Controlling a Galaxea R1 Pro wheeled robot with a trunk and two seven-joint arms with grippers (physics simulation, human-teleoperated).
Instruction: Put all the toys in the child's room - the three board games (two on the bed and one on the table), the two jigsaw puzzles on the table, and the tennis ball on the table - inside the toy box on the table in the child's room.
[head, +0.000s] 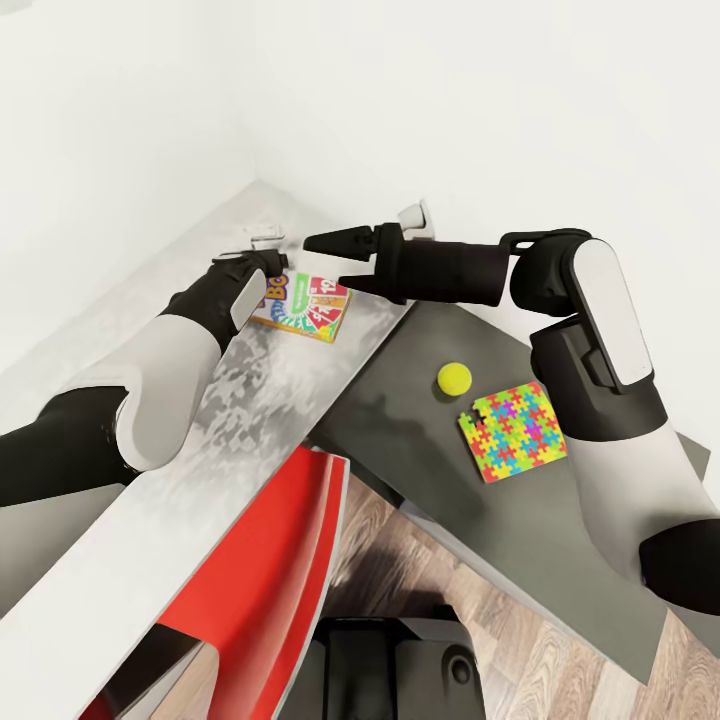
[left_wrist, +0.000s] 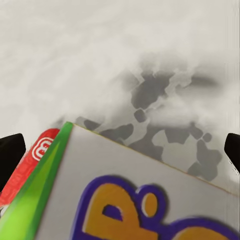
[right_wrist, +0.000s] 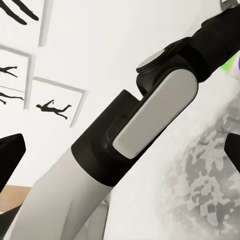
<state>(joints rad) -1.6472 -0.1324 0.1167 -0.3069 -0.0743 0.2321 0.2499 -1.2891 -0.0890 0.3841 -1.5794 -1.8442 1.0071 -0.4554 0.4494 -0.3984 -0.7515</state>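
A colourful board game lies flat on the grey-mottled bed. My left gripper hangs right over the game's far-left corner, and in the left wrist view the box sits close below its open fingers. My right gripper hovers open just above the game's far edge, with nothing held. On the dark table rest a yellow tennis ball and a bright jigsaw puzzle. The toy box and the other games are out of view, save for part of a red game beside the first.
The bed meets the white walls in the corner behind the game. A red panel stands between the bed and the table, with wooden floor below. The right wrist view looks onto my left forearm and framed silhouette pictures.
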